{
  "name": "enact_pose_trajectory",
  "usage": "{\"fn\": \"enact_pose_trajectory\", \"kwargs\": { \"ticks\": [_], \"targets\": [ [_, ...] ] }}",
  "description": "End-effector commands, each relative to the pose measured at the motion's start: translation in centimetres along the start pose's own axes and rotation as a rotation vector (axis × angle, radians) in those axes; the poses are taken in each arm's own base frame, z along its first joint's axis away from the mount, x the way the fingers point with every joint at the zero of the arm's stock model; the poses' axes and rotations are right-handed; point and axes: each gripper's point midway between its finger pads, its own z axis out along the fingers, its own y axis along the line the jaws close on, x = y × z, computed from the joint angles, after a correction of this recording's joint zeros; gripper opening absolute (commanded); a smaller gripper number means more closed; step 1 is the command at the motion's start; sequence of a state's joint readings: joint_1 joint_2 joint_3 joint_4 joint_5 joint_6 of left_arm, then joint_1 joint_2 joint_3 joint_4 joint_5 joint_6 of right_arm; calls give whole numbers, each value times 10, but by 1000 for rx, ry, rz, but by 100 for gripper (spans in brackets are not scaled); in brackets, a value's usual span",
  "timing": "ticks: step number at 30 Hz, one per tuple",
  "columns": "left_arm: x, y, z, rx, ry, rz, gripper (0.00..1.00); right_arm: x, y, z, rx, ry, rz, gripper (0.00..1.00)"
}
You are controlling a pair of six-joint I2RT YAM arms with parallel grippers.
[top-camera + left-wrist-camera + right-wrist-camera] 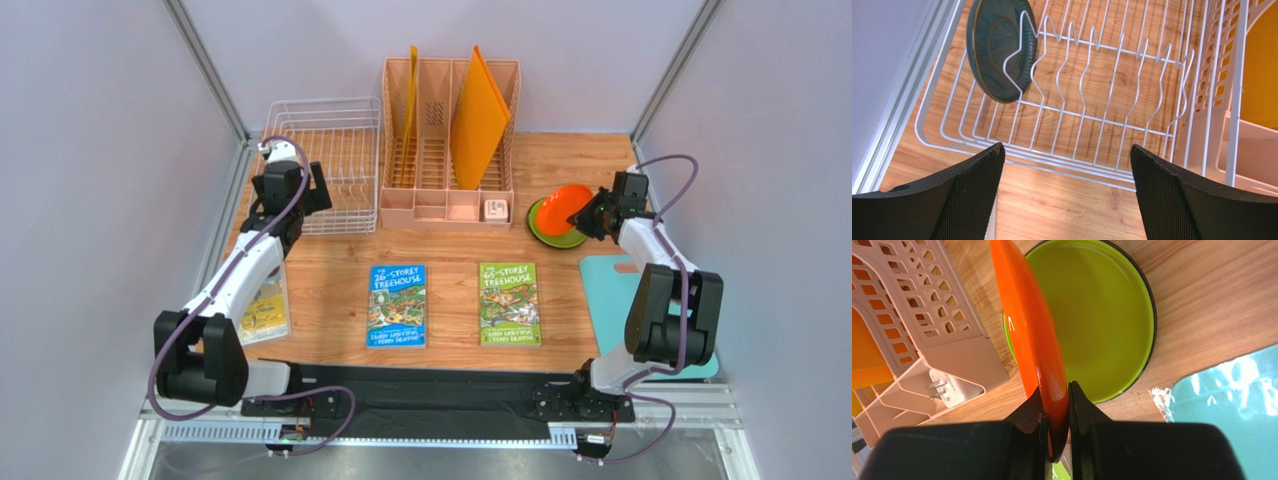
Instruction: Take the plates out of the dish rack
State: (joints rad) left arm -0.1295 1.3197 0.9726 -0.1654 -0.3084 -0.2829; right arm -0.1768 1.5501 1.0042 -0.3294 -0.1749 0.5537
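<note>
Top view: the left end effector (283,160) hangs over the left end of the white wire dish rack (325,102), which stands at 11 o'clock on the tabletop (453,300). How far its fingers stand apart cannot be told here. At 3 o'clock the right end effector (585,215) grips one orange plate (565,203) by the rim. The plate is tilted above one green plate (552,232) that lies flat on the wood. At 12 o'clock a peach organizer (450,205) holds two orange folders (478,115). Three books (397,305) lie along the near half: blue, green, and a yellowish one partly under the left arm. One teal mat (610,290) lies at 4 o'clock.

Left wrist view: the left end effector (1066,150) is spread wide, holding and touching nothing. Its two fingertips (977,180) reach over the dish rack's (1072,114) near rim. One dark plate (997,45) stands on edge between the prongs at 11 o'clock. The other slots show only wood through the wires.

Right wrist view: the right end effector (1054,395) is clamped on the orange plate (1027,325), one finger (1032,410) on each face of the rim. The plate is held tilted. The green plate (1102,315) lies flat behind it at 1 o'clock. Whether the two touch cannot be told. One white plug (944,390) sits in the organizer's (917,295) corner at 9 o'clock.
</note>
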Motion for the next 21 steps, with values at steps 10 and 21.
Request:
{"fn": "enact_pose_trajectory", "kwargs": {
  "ticks": [10, 21],
  "targets": [
    [-9, -10, 4, 40, -29, -1, 100, -15, 33, 22, -263, 44, 79, 19],
    [-7, -12, 2, 56, -24, -5, 99, -7, 26, 16, -244, 58, 66, 42]
  ]
}}
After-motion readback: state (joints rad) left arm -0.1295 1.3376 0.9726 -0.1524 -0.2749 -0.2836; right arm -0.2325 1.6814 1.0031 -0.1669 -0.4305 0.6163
